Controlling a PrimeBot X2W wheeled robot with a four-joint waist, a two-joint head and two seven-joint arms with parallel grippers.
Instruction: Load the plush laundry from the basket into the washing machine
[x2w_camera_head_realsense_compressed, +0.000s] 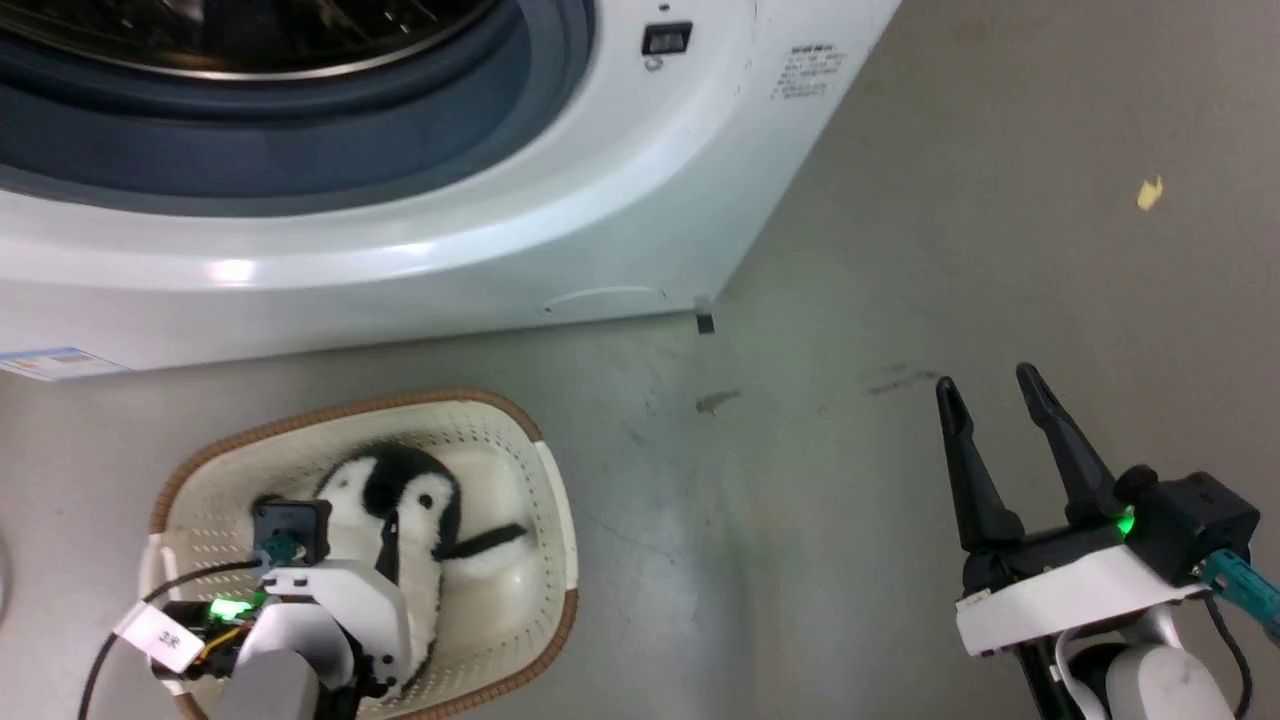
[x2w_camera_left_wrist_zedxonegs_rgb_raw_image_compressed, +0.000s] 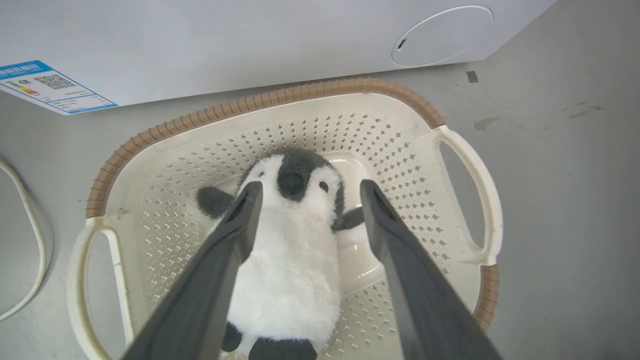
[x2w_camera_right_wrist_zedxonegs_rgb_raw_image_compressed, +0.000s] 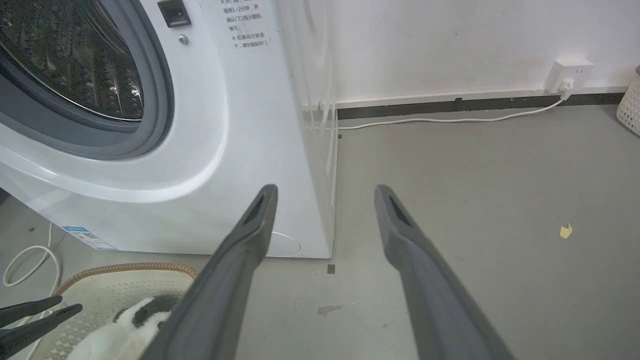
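Left wrist view: the left gripper (x2w_camera_left_wrist_zedxonegs_rgb_raw_image_compressed: 310, 184) hangs open above the basket (x2w_camera_left_wrist_zedxonegs_rgb_raw_image_compressed: 280, 95). Its two dark fingers are spread, one on each side of the head of the penguin soft toy (x2w_camera_left_wrist_zedxonegs_rgb_raw_image_compressed: 290, 280). The toy lies on its back inside the basket, head toward the washing machine (x2w_camera_left_wrist_zedxonegs_rgb_raw_image_compressed: 225, 40) and black feet away from it. One fingertip overlaps the edge of the toy's face, but it is unclear whether they touch. The cream basket with its brown rim stands on the grey floor (x2w_camera_left_wrist_zedxonegs_rgb_raw_image_compressed: 575, 200), near the front of the washing machine. A blue-edged label (x2w_camera_left_wrist_zedxonegs_rgb_raw_image_compressed: 50, 87) and a round cover (x2w_camera_left_wrist_zedxonegs_rgb_raw_image_compressed: 442, 35) sit low on the machine's white front.

Right wrist view: the right gripper (x2w_camera_right_wrist_zedxonegs_rgb_raw_image_compressed: 326, 187) is open and holds nothing. Its fingers point toward the washing machine's front corner. The steel drum (x2w_camera_right_wrist_zedxonegs_rgb_raw_image_compressed: 75, 60) shows inside the grey door seal (x2w_camera_right_wrist_zedxonegs_rgb_raw_image_compressed: 155, 100). A white cable (x2w_camera_right_wrist_zedxonegs_rgb_raw_image_compressed: 450, 120) runs along the floor from behind the machine to a wall socket (x2w_camera_right_wrist_zedxonegs_rgb_raw_image_compressed: 567, 72). A small yellow scrap (x2w_camera_right_wrist_zedxonegs_rgb_raw_image_compressed: 565, 230) lies on the floor, well apart from the machine. The basket and toy show below the machine, with the left gripper's fingertips beside them.

Head view: the basket sits near the front of the washing machine, with the toy in it and the left gripper above the toy. The right gripper, fingers apart, is over bare floor, out past the machine's front corner.
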